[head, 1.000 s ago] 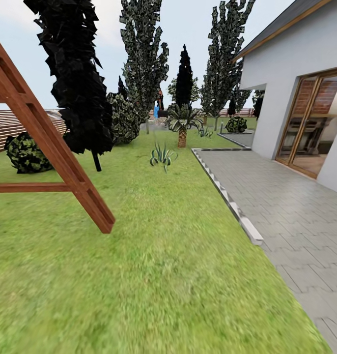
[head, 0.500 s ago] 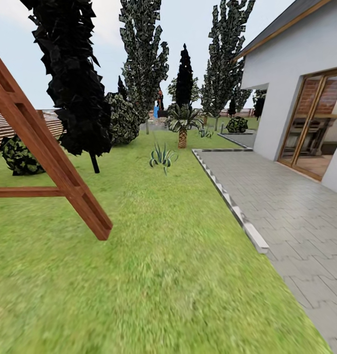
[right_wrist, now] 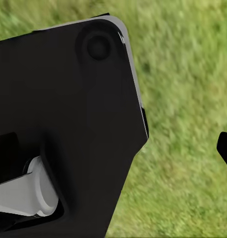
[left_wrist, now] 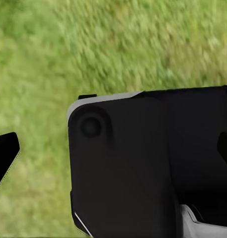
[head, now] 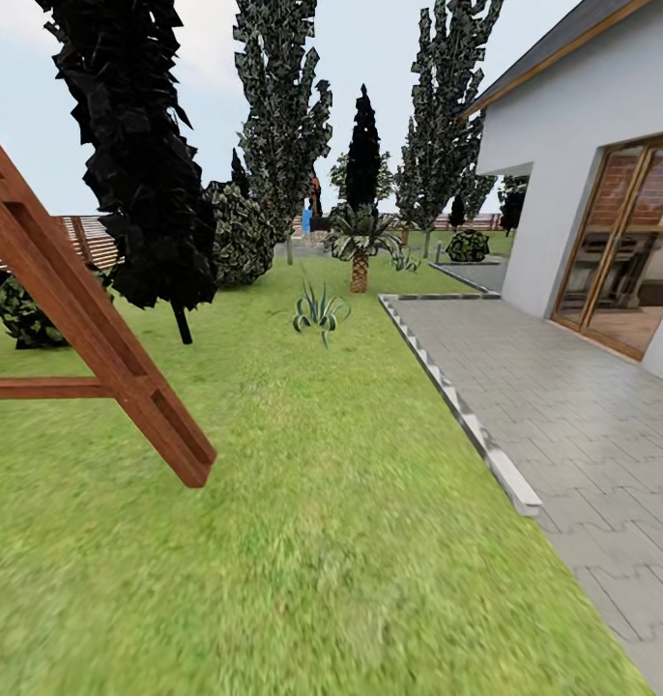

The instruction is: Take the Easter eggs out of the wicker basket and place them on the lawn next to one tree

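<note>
Lawn (head: 302, 503) is basically what the head camera is looking at, a long green strip running away from the robot, and no basket or eggs are anywhere on it, so my guess is the robot is on its way and hunting for them.

Going left to right: a red-brown wooden frame (head: 100, 348) leans across the left side, one slanted leg planted in the grass with a cross rail behind it, looks like a swing set or ladder braced at an angle so it stands. Behind it is a slatted fence (head: 85, 242) and a round shrub (head: 22, 309). Next comes a dark tree (head: 143, 164) on a thin trunk, which might be a fair drop spot later. Mid-lawn sits a spiky striped plant (head: 319, 311), with a short palm (head: 359, 242) farther back. Then a pale curb (head: 467, 416) separates grass from the grey paving (head: 573, 406), probably to keep the edge tidy, and the white house (head: 583, 155) with glass doors closes off the right.

Left gripper (left_wrist: 6, 158) in its wrist view hangs over grass, with a dark fingertip at each picture edge; can't honestly tell how wide it is. Right gripper (right_wrist: 226, 148), same deal: grass underneath, can't tell.

No writing, labels or brands readable anywhere.
</note>
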### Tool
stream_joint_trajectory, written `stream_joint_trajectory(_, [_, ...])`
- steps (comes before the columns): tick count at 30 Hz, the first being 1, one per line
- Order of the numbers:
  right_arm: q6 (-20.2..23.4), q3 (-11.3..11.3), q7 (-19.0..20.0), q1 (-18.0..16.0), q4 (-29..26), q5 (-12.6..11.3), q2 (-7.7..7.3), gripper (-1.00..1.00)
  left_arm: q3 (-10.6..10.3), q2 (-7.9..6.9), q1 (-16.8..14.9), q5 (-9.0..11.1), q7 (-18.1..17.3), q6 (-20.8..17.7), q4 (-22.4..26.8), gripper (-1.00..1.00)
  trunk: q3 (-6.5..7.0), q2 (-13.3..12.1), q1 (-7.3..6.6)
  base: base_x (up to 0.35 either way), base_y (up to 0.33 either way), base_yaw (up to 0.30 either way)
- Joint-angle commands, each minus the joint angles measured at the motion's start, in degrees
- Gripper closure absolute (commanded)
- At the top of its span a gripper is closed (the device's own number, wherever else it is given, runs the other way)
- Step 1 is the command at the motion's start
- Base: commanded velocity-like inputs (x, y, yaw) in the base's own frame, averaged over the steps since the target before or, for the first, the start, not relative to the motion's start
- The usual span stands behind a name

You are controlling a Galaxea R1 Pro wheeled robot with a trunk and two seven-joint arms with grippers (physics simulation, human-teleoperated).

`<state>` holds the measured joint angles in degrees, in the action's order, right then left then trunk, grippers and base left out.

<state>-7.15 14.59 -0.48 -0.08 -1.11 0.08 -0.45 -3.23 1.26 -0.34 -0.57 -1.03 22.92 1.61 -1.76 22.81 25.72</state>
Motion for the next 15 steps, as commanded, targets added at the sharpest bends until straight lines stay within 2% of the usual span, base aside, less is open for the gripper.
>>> stream_joint_trajectory(1, [-0.1,0.2,0.0,0.0,0.0,0.0,0.01,-1.00,-0.3,0.00,0.0,0.0,0.1,0.2,0.0,-1.00,-0.11,0.1,0.07,0.318,0.000,0.000])
stream_joint_trajectory(15, [-0.1,0.2,0.0,0.0,0.0,0.0,0.01,-1.00,-0.3,-0.01,0.0,0.0,0.1,0.2,0.0,-1.00,-0.11,0.1,0.07,0.316,0.000,0.000])
